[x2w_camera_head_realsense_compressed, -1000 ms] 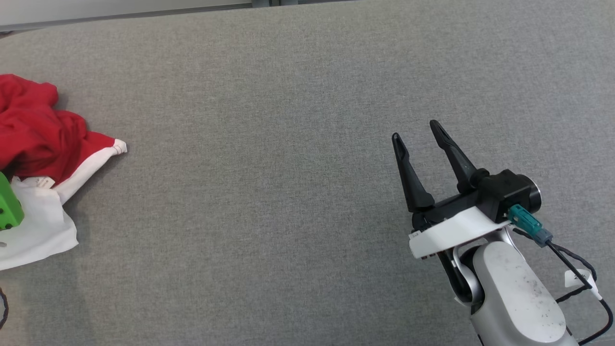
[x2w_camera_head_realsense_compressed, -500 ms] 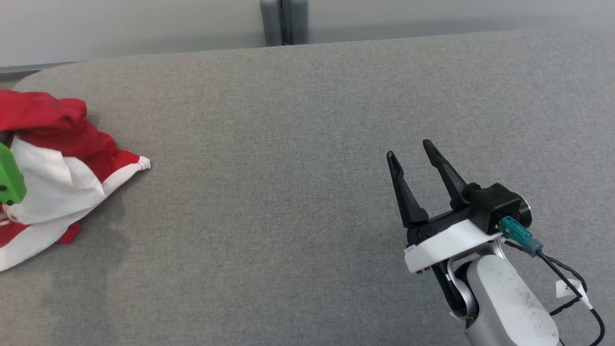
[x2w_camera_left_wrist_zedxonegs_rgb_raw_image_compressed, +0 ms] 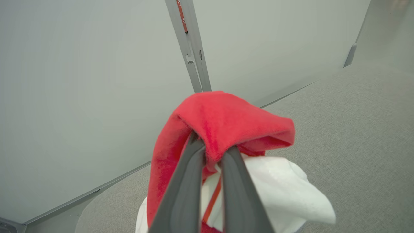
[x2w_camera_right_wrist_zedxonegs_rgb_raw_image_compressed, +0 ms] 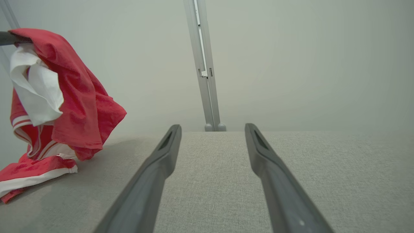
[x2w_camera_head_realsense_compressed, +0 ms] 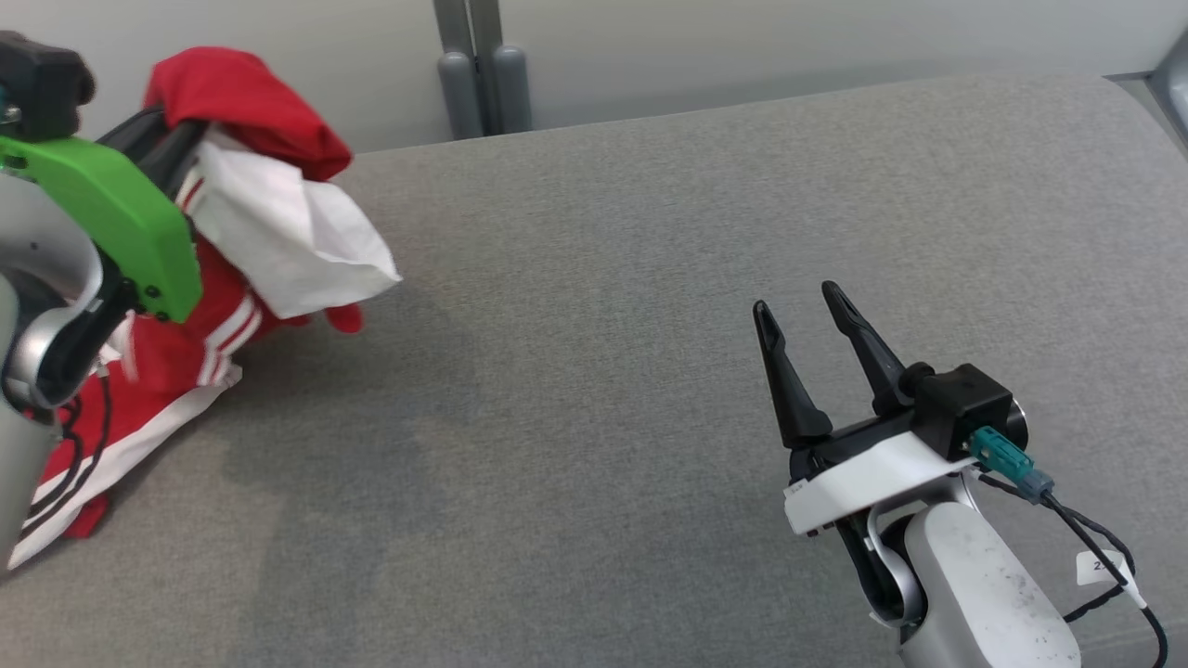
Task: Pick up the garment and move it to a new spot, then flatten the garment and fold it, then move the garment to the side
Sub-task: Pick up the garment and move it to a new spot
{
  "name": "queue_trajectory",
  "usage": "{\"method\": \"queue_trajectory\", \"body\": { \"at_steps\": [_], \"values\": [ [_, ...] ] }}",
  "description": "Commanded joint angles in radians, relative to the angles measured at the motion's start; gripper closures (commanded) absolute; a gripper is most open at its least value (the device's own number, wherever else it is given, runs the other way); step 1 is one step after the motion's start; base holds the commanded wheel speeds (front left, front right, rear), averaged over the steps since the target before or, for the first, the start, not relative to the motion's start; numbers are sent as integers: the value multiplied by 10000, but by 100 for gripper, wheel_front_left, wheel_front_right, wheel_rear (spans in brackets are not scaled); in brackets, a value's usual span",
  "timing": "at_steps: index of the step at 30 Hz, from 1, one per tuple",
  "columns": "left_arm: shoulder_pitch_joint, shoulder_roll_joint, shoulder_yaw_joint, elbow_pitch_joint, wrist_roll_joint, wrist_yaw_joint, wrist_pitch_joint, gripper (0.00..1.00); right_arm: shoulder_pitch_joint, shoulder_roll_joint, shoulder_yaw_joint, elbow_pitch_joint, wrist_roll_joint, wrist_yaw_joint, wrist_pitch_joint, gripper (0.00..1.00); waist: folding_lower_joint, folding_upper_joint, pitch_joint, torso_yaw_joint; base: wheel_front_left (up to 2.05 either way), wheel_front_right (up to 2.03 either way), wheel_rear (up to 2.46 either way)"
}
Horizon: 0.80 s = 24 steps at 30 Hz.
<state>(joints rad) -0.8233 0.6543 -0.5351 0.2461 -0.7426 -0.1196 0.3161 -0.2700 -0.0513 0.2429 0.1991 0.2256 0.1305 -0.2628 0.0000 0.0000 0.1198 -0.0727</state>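
The left claw (x2w_camera_left_wrist_zedxonegs_rgb_raw_image_compressed: 212,152) grips the red and white shirt (x2w_camera_head_realsense_compressed: 251,102) above the grey tabletop's (x2w_camera_head_realsense_compressed: 603,278) left end, with the shirt's bottom touching it. The right claw (x2w_camera_head_realsense_compressed: 795,297) is spread wide and empty. A pale wall (x2w_camera_head_realsense_compressed: 742,37) and a grey post (x2w_camera_head_realsense_compressed: 473,65) stand behind.

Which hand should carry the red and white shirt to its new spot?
The left hand: it is shut on the garment, which mostly hangs in the air with one end lying on the grey surface. The right hand is open, empty and well off to the side.

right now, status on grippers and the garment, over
Left gripper shut on garment, lifted, tail resting on grey surface. Right gripper open, empty. No obstruction seen.
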Motion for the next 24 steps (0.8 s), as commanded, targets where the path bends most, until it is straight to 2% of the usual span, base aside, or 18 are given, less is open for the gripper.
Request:
{"method": "queue_trajectory", "body": {
  "at_steps": [1, 7, 12, 17, 24],
  "values": [
    [-167, -76, -45, -423, 85, 135, 42, 100, 135, -12, -63, -26, 9, 5, -31, 0, 0, 0, -125, -449, 0, 0, 0],
    [178, -492, -170, -2119, 125, 715, 12, 100, 93, -3, -205, -127, 93, 5, -31, 0, 0, 0, -34, -1040, 0, 0, 0],
    [1028, -862, -384, -2458, 33, 1090, -275, 100, 75, 6, -255, -195, 208, 5, -31, 0, 0, 0, 111, -1362, 0, 0, 0],
    [2413, -1552, -700, -1508, -53, 1304, -1387, 100, 71, 6, -279, -209, 291, 5, -31, 0, 0, 0, 215, -1533, 0, 0, 0],
    [3327, -2801, -1201, 1163, 176, 1122, -3161, 100, -29, 5, -270, -153, 256, 5, -31, 0, 0, 0, 290, -1552, 0, 0, 0]
  ]
}}
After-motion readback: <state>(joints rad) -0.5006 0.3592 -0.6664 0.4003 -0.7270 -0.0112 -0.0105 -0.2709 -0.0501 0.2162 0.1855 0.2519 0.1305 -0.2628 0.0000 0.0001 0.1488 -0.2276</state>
